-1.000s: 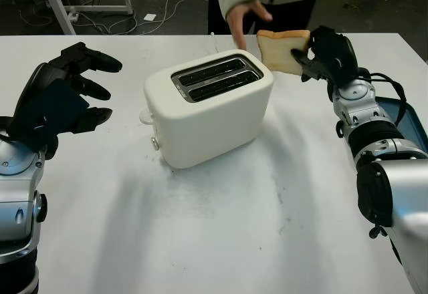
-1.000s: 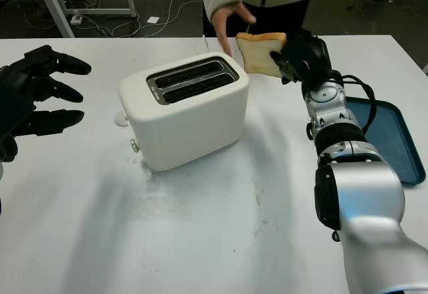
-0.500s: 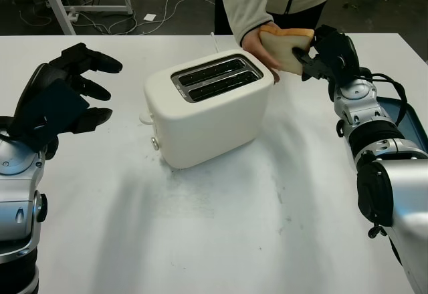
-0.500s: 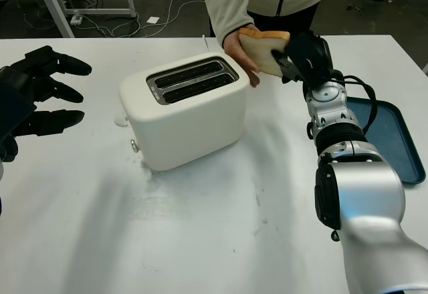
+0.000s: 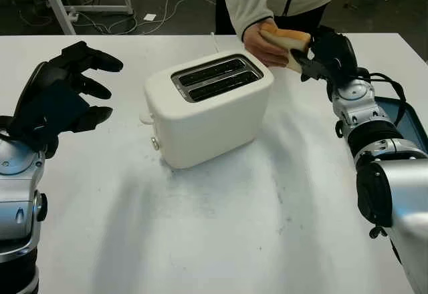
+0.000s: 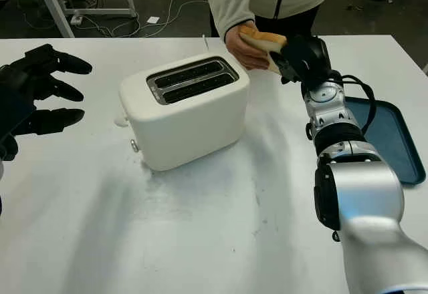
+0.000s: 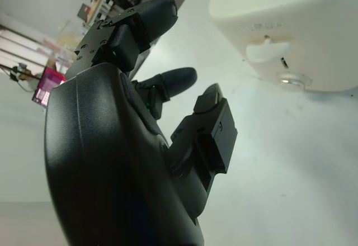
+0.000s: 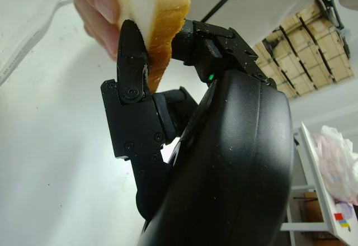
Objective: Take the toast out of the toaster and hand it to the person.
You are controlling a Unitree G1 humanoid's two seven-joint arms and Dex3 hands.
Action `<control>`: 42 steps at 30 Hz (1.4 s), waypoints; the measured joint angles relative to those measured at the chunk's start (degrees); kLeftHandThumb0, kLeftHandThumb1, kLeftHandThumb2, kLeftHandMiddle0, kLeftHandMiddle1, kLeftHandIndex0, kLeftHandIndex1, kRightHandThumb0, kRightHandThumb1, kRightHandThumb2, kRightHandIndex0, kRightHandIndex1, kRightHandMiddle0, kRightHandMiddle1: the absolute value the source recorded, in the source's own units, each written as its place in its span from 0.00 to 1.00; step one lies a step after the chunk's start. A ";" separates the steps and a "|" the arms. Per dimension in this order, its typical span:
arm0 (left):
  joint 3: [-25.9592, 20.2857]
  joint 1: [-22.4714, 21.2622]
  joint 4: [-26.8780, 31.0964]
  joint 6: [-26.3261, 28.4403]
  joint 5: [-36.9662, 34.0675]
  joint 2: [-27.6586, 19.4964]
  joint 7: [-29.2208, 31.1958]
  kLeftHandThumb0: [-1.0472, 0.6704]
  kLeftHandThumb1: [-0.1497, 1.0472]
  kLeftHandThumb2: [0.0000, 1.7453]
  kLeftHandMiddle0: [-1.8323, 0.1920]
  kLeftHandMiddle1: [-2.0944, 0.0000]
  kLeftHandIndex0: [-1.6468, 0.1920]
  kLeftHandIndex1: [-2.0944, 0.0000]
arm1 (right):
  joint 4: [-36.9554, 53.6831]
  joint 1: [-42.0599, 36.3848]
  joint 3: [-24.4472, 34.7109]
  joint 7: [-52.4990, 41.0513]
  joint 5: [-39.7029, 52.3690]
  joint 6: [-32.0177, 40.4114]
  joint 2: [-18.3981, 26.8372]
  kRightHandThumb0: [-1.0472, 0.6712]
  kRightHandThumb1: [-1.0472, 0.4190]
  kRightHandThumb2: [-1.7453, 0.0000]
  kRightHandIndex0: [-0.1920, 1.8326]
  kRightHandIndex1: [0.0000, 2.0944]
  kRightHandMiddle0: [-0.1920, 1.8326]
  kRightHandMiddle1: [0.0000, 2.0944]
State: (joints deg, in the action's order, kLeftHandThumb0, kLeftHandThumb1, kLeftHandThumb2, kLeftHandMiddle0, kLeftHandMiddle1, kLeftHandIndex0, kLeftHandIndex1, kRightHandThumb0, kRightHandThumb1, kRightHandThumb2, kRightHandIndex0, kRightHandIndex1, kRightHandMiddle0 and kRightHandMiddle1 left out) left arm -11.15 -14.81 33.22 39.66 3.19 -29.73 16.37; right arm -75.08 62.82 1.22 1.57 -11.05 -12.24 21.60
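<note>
At nine o'clock the left hand [image 5: 63, 97] hangs open above the table [image 5: 221, 227], holding nothing. The toaster [image 5: 208, 107] sits mid-table with both slots bare. At one o'clock the right hand [image 5: 319, 55] pinches the toast [image 5: 286, 39] by one edge while the person's hand [image 5: 263, 45] grips the opposite end; light, soft and crumbly, it probably wants gentle edge holds.

Support surface: flat white table [image 5: 221, 227]. Cream two-slot toaster [image 5: 207, 110] stands near its centre. Dark blue rectangular tray [image 6: 391, 137] lies at its right edge.
</note>
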 measured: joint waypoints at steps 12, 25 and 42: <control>0.08 0.00 0.04 -0.05 0.01 0.02 0.00 0.86 0.89 0.16 0.75 0.32 0.73 0.48 | 0.00 -0.10 -0.62 -2.27 -0.77 0.00 0.40 0.09 0.09 0.99 0.35 0.21 0.37 0.12; -0.35 1.29 1.05 0.00 -0.04 1.05 -0.05 0.83 0.89 0.16 0.76 0.31 0.74 0.47 | 7.41 -7.55 2.88 -13.46 4.68 -10.22 4.33 0.26 0.17 1.00 0.14 0.02 0.15 0.02; -0.98 8.50 8.24 -0.56 -2.28 6.50 -1.89 0.78 0.89 0.25 0.84 0.23 0.85 0.40 | 66.44 -52.97 10.85 -18.30 24.21 3.05 -0.70 0.29 0.14 1.00 0.32 0.01 0.31 0.01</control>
State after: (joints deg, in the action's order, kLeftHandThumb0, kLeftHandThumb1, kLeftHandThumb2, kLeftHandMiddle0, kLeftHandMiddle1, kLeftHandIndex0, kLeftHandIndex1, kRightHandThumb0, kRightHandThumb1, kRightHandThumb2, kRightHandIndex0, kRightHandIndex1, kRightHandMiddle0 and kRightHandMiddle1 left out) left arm -12.13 -6.31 41.46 39.09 0.91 -23.22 14.48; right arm -8.64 9.85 12.06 -16.73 13.17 -9.19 20.90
